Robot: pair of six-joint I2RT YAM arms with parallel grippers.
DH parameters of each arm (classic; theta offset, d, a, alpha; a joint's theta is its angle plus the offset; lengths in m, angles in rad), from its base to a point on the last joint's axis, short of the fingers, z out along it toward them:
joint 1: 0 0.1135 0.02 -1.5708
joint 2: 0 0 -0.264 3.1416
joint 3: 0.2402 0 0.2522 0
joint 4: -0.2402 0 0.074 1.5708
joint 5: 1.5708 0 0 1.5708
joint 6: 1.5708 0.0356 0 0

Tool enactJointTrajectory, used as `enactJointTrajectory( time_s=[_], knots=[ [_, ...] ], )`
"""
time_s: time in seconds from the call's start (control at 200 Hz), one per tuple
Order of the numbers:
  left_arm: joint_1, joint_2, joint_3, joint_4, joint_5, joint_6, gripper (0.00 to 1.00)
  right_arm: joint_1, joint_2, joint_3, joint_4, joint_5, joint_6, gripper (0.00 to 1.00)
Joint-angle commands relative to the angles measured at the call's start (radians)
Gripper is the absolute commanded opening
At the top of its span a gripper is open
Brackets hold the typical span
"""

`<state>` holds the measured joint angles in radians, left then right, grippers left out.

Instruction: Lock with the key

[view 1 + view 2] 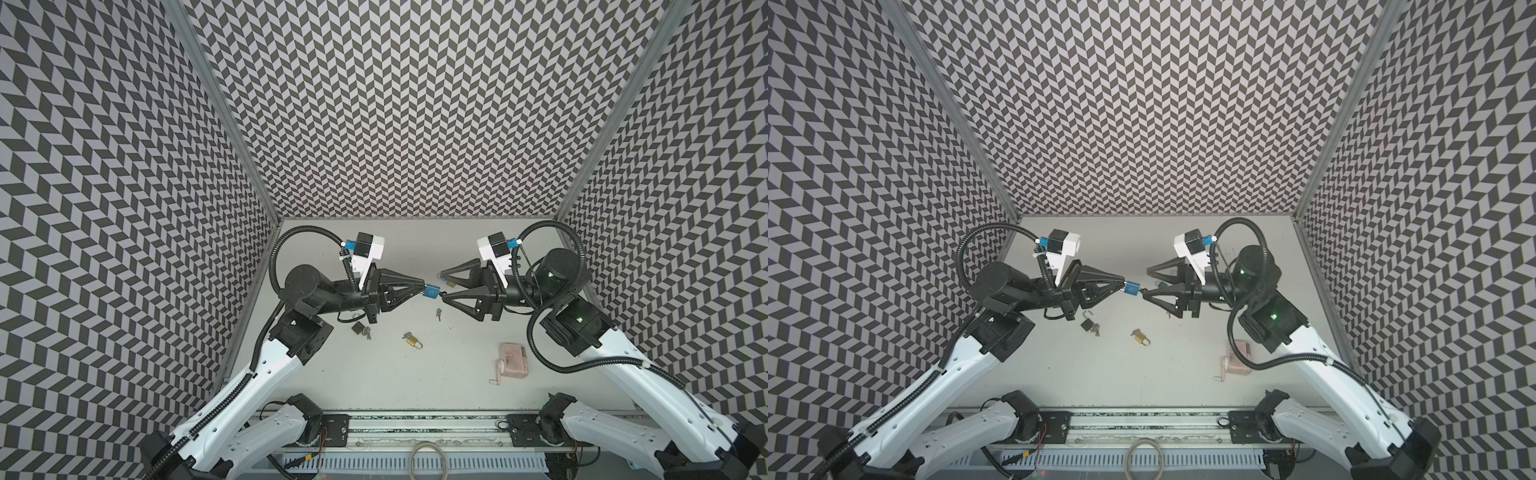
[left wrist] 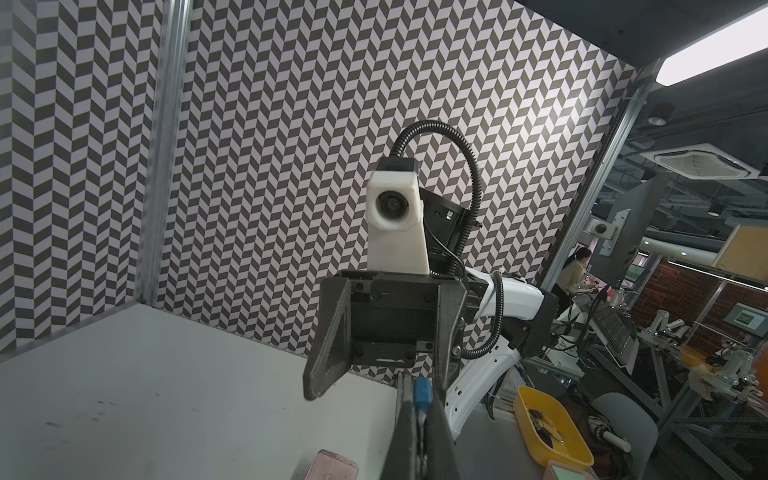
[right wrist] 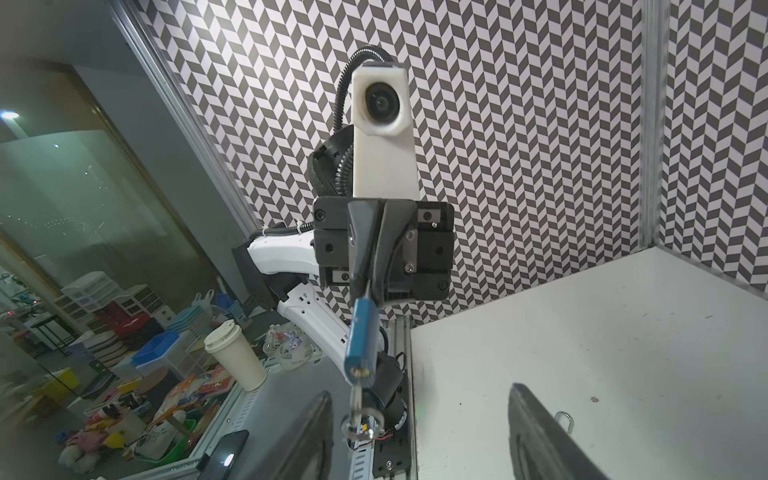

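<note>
**Shackle Swallowed, Pink Case Clipped**

In both top views, centre frame, the blue padlock's (image 1: 432, 292) shackle vanishes between the left gripper's (image 1: 422, 290) pinched tips. Just right of it, a second padlock (image 1: 451, 285) is half hidden behind the right gripper (image 1: 443, 285). Lower right, a cable (image 1: 1230, 330) crosses the pink case (image 1: 1244, 350). The left wrist view's edge crops that case.

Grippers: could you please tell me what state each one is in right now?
Left gripper: closed on the blue padlock.
Right gripper: open, holding nothing.
</note>
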<state>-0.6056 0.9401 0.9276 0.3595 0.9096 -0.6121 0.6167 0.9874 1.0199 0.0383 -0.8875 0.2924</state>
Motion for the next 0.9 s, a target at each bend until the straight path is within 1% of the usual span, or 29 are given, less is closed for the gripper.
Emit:
enactJointTrajectory(
  time_s=[0.0,0.04,0.115,0.215,0.28,0.355,0.506,0.756,0.826,0.896],
  knots=[
    [0.011,-0.012,0.002,0.042,-0.007,-0.018,0.00,-0.002,-0.043,-0.025,0.037,0.073,-0.029,0.66],
    [0.010,-0.008,0.001,0.043,-0.005,-0.018,0.00,-0.002,-0.047,-0.025,0.025,0.091,-0.037,0.64],
    [0.010,-0.004,-0.001,0.044,-0.002,-0.020,0.00,-0.002,-0.049,-0.027,0.039,0.078,-0.036,0.61],
    [0.010,0.003,-0.002,0.047,0.003,-0.021,0.00,-0.001,-0.044,-0.029,0.107,-0.001,-0.005,0.58],
    [0.010,0.008,-0.004,0.051,0.005,-0.026,0.00,-0.001,-0.046,-0.043,0.190,-0.050,0.038,0.58],
    [0.009,0.012,-0.004,0.057,0.009,-0.029,0.00,0.000,-0.038,-0.055,0.257,-0.073,0.078,0.59],
    [0.006,0.019,-0.006,0.065,0.012,-0.034,0.00,0.003,0.007,-0.018,0.189,-0.058,0.050,0.59],
    [0.006,0.021,-0.010,0.064,0.014,-0.035,0.00,0.020,0.040,0.000,0.158,-0.067,0.036,0.59],
    [0.006,0.018,-0.012,0.063,0.011,-0.031,0.00,0.024,0.038,0.006,0.131,-0.053,0.016,0.59],
    [0.006,0.017,-0.010,0.056,0.006,-0.026,0.00,0.025,0.025,0.006,0.106,-0.026,-0.006,0.57]
  ],
)
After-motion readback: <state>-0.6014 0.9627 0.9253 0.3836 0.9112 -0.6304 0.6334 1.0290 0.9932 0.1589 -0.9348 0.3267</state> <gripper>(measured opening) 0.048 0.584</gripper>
